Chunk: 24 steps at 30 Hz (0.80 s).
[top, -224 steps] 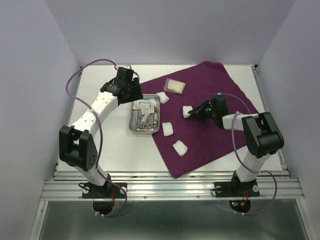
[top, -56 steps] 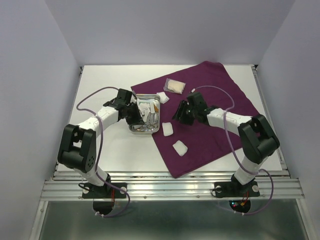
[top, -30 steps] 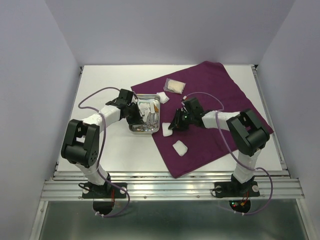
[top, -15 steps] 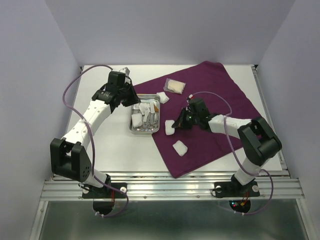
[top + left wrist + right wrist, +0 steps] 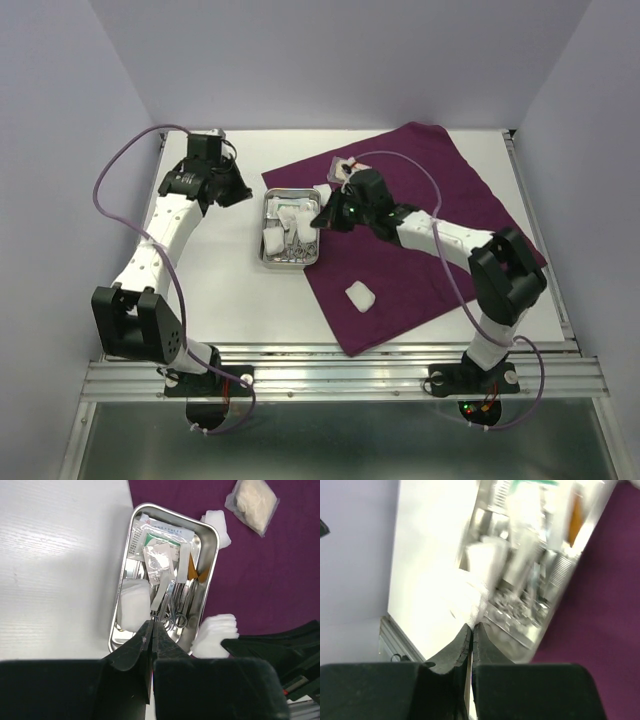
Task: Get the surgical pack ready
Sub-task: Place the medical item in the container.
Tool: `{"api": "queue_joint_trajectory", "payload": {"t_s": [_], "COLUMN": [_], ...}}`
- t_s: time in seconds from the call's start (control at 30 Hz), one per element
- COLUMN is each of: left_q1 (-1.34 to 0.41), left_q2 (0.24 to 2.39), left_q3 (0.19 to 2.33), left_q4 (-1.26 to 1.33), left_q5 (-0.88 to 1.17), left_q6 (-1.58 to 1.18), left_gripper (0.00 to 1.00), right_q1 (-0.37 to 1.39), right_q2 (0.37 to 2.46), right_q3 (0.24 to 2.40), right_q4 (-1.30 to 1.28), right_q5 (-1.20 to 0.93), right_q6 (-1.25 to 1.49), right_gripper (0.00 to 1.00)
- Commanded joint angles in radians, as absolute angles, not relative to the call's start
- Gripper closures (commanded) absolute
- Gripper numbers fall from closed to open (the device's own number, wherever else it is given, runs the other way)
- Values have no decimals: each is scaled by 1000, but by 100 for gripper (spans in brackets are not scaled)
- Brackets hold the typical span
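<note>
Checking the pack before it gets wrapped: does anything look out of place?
The tray sits across the cloth's edge, partly on bare table, and one gauze square lies alone on the cloth, away from the tray. Nothing looks spilled or damaged.

The white worktop lies beneath both claws, bare under and to the left of the left claw, and bare again nearer than the right claw. Pale lilac walls enclose it: a back wall beyond both claws, a left wall outside the left claw and a right wall well away from the right claw. A ribbed aluminium rail runs along the worktop's near edge, nearer than both claws, with a dull grey surface below it.
</note>
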<state>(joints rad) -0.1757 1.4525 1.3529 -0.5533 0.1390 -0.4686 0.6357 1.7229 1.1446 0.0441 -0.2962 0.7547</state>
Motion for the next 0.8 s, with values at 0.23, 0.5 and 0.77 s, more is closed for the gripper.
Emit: {"api": "queue_joint_trajectory", "payload": {"t_s": [0.23, 0.5, 0.77], "left_q1": [-51, -9, -9], "left_q2": [1310, 1290, 1287], "left_q3": [1411, 1388, 1359], "left_q4": [-606, -607, -589], "left_q5": [172, 193, 206], "left_q6": [-434, -414, -413], "left_gripper": [86, 85, 86], "right_q1": [742, 742, 752], "right_q2": [2048, 2155, 2207], "right_q3": [1554, 1617, 1595], "right_q4": [90, 112, 117], "right_q5": [-383, -454, -434], "right_q6": [791, 850, 911], "right_gripper": [99, 99, 99]}}
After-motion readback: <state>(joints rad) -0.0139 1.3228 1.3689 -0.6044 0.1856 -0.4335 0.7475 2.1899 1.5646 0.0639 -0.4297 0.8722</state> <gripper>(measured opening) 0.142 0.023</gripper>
